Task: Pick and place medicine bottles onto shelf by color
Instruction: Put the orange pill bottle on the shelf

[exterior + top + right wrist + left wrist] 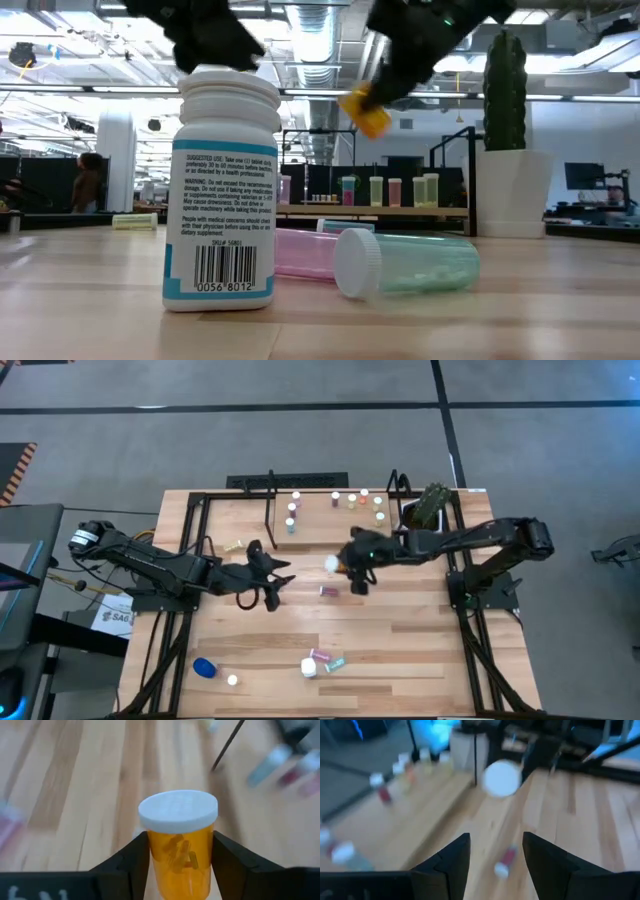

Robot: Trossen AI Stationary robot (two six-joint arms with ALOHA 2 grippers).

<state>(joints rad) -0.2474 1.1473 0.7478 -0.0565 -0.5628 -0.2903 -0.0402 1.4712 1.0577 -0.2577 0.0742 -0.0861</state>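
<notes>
Two dark fingers (125, 865) of the right gripper (178, 862) are clamped on an orange bottle (178, 852) with a white cap, pills visible through its wall; the bottle is tilted between them. From above, this gripper (345, 565) sits just near of the shelf (320, 525), over the middle of the table (400, 640), and the level camera shows the bottle (366, 112) lifted clear of the wood. The left gripper (496, 857) hangs spread and empty, its fingers (451, 860) pointing towards the right gripper; overhead it lies left of centre (275, 575), apart from the right one. A small pink bottle (328, 591) lies on the boards between the two grippers. On the shelf stand several small bottles (352, 501), in a row along the far edge and a column at its left. Near the front edge a white labelled bottle (221, 190) stands upright, with a pink vial (300, 254) and a teal vial (405, 264) lying just beside it, and a blue bottle (204, 667) lies further left
</notes>
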